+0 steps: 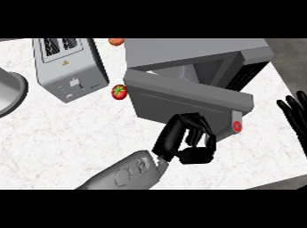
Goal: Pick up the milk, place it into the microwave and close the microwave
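left robot hand | fingers curled against microwave door | right robot hand | open, resting

White marbled counter (faintly veined) against dark grey floor.

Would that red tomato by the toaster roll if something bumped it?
Probably: the tomato looks round, so it would likely roll. It sits between the toaster and the microwave, so it may stop soon. Its skin looks smooth, maybe slippery.
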